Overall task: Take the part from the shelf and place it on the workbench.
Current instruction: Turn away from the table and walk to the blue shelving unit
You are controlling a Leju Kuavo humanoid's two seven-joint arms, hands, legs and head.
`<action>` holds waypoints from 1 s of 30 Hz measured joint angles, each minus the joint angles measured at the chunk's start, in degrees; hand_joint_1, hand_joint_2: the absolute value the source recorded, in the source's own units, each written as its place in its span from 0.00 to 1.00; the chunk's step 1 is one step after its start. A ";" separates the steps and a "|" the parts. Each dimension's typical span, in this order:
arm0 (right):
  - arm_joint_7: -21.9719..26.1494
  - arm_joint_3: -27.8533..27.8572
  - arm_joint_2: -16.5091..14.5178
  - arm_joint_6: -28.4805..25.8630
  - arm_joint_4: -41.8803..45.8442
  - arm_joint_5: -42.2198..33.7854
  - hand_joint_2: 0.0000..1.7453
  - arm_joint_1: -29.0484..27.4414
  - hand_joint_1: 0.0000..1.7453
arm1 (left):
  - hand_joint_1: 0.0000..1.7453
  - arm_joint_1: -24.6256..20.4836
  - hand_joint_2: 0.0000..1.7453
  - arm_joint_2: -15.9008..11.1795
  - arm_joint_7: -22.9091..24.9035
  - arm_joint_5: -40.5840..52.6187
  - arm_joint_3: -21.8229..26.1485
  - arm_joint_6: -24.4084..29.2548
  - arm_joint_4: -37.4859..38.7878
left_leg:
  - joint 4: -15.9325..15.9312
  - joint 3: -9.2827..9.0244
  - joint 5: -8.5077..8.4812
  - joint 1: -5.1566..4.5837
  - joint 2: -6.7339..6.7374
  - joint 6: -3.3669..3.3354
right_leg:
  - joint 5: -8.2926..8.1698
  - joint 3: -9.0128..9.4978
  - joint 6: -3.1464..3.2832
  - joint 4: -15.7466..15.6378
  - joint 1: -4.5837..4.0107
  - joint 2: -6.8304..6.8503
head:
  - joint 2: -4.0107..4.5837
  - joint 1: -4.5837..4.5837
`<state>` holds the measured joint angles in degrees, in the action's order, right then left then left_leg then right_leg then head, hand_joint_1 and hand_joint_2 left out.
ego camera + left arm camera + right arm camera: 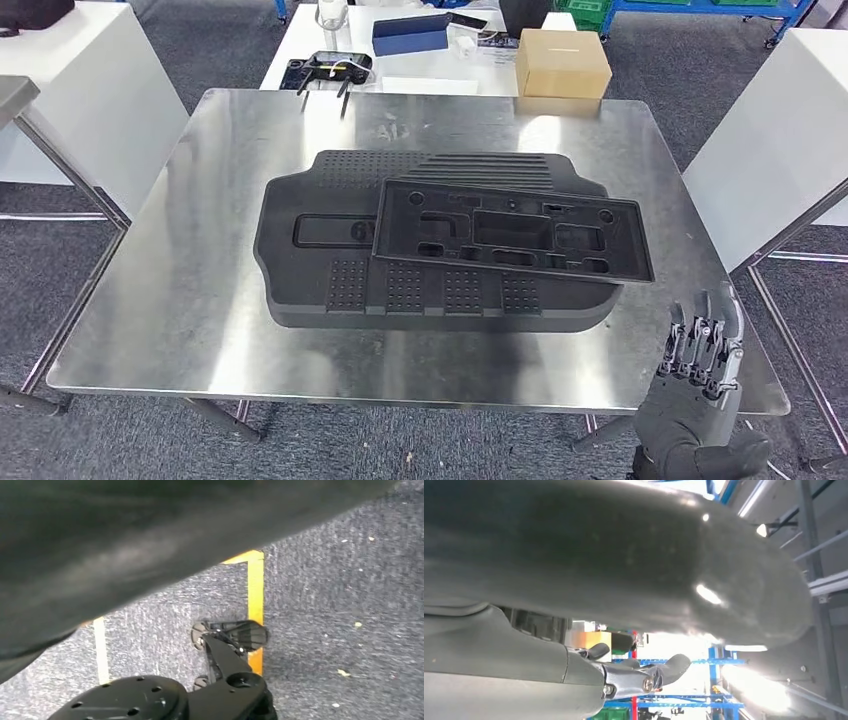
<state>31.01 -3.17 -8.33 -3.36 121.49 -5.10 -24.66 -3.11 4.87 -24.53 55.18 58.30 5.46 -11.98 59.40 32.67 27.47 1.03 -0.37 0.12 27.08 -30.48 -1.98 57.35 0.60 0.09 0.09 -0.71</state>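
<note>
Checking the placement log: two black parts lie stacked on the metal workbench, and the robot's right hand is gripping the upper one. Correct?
Not quite. The head view shows the right hand off the near right edge of the workbench, holding nothing and apart from the upper part. That part does rest on the larger black part.

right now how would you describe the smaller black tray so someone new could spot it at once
Find the steel workbench in the middle of the head view, then the large black moulded part lying flat on it. The smaller black tray lies on top of that part, toward its right side, slightly skewed. It is thinner, rectangular and full of sunken pockets, not ribs and dotted patches.
</note>
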 joint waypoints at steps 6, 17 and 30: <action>0.96 0.00 0.09 -1.47 -0.06 1.27 0.00 0.04 0.00 | 0.00 -0.03 0.00 0.10 0.18 0.07 0.09 -0.18 -0.02 | -0.65 1.01 -1.25 -0.29 0.04 -2.08 | 4.89 -4.73 -0.20 8.92 0.36 -0.04 | 0.00 0.22; 1.90 0.02 0.07 -2.22 -0.57 2.38 0.00 0.10 0.00 | 0.00 -0.06 0.00 0.44 0.71 -0.12 0.96 -1.20 0.02 | -0.61 2.29 -2.98 -0.64 -0.02 -0.67 | 1.30 1.40 0.01 -0.91 -0.14 -0.06 | 0.00 0.15; 2.16 -0.05 -0.03 -2.76 -0.89 3.12 0.00 0.00 0.00 | 0.00 -0.11 0.00 0.54 0.79 -0.17 1.56 -1.74 0.06 | 0.60 -1.44 1.48 0.50 -0.17 0.79 | -0.33 -0.33 0.09 0.35 0.17 0.27 | 0.00 0.10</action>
<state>33.18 -3.22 -8.37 -6.11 120.61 -1.98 -24.66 -3.22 5.41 -23.74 55.01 59.86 3.72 -11.92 59.99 31.24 28.96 1.53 -0.54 0.91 26.74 -30.81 -1.89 57.70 0.77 0.36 0.09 -0.61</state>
